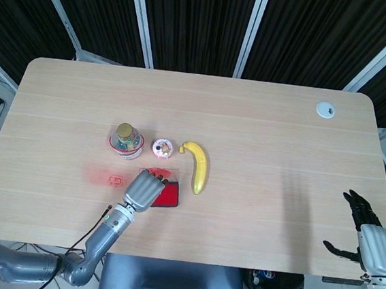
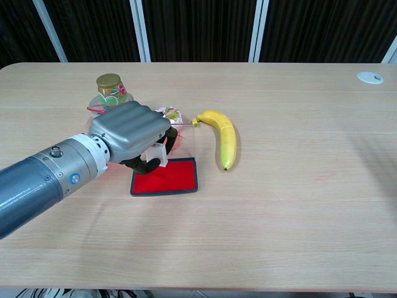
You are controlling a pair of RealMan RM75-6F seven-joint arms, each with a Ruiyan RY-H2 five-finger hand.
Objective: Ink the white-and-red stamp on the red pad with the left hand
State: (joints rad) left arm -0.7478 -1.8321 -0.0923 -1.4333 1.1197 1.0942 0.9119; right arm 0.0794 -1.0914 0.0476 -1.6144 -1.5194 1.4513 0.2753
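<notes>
My left hand (image 2: 129, 131) (image 1: 143, 189) grips the white stamp (image 2: 157, 155), holding it a little above the back left part of the red ink pad (image 2: 167, 176) (image 1: 168, 195). In the head view the hand hides the stamp and covers the pad's left half. The pad's clear lid (image 2: 186, 140) stands upright behind it. My right hand (image 1: 365, 235) hangs off the table's near right corner, fingers spread and holding nothing.
A yellow banana (image 2: 224, 137) lies just right of the pad. Behind the hand stand a small round pink container (image 1: 162, 148) and a gold-capped bottle (image 1: 126, 140). A red stamped mark (image 1: 114, 178) shows left of the hand. A white grommet (image 1: 325, 109) sits far right.
</notes>
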